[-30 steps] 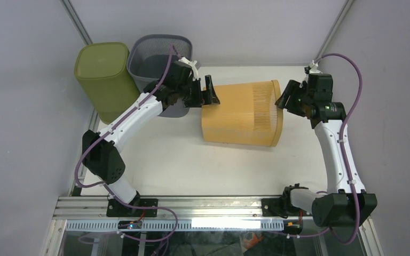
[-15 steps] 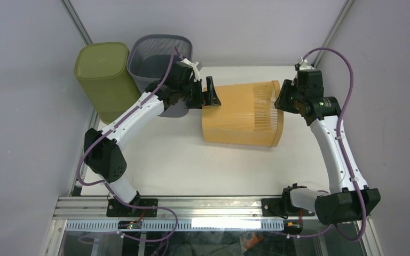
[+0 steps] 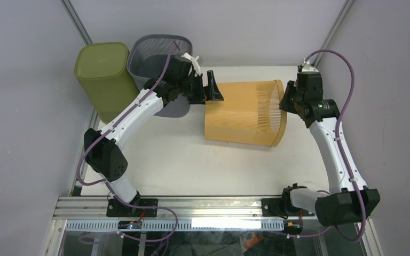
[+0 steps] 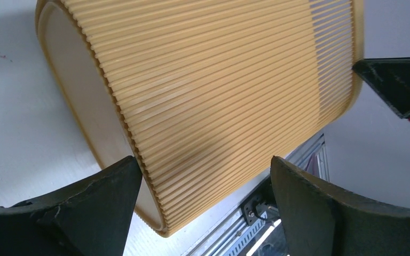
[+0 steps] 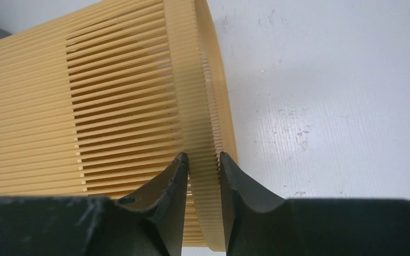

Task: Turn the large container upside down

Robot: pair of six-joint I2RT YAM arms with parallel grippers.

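Pinching rim of large container (image 5: 123,101): right tool (image 5: 203,159).

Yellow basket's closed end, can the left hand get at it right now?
Probably yes: the left hand is open right at the yellow basket's closed end, nothing between them; the right hand only pinches the opposite rim.

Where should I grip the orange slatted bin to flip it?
Its thin rim band at the open end, from the right. The bin lies on its side, mouth toward the right end effector, whose fingers pinch that rim; it is narrow enough to hold. The base end by the left end effector looks too wide.
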